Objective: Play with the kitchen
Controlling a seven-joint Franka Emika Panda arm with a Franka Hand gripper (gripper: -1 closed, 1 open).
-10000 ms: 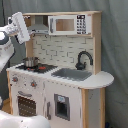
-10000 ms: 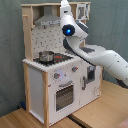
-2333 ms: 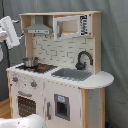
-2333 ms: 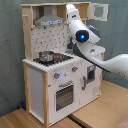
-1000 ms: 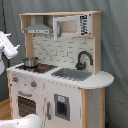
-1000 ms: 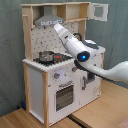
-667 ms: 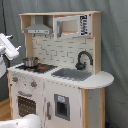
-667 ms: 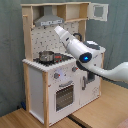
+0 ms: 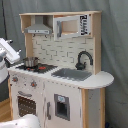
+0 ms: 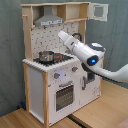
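Standing against a grey curtain, the kitchen (image 9: 60, 75) filled both exterior views, a small pot (image 10: 46, 56) on its stovetop (image 10: 52, 59) and the microwave door (image 10: 99, 11) swung open. We saw the arm (image 10: 82, 50) reaching from in front of the counter toward the back wall. We could not tell how its fingers stood.

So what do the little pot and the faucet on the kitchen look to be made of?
The pot looks like shiny metal, going by its silvery, reflective wall. The faucet looks like black plastic or painted metal: dark, even, no clear shine. I cannot tell which.
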